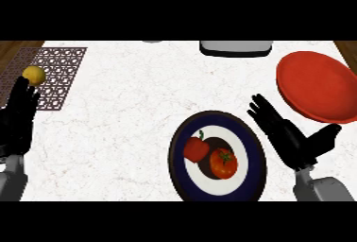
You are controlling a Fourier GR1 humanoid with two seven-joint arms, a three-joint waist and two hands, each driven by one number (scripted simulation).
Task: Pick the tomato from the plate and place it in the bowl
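A tomato (224, 163) lies on a white plate with a dark blue rim (258, 156) at the lower middle, right next to a red pepper (197, 148). The red bowl (317, 86) stands at the upper right. My right hand (289, 138) is open, fingers straight, just right of the plate and below the bowl, touching neither. My left hand (18, 118) rests open at the left edge, fingers up.
A yellow lemon (33, 75) sits on a dark patterned mat (59, 71) at the upper left, just above my left hand. A grey and white appliance (235, 48) stands at the back edge. White marble counter (118, 127) spreads between.
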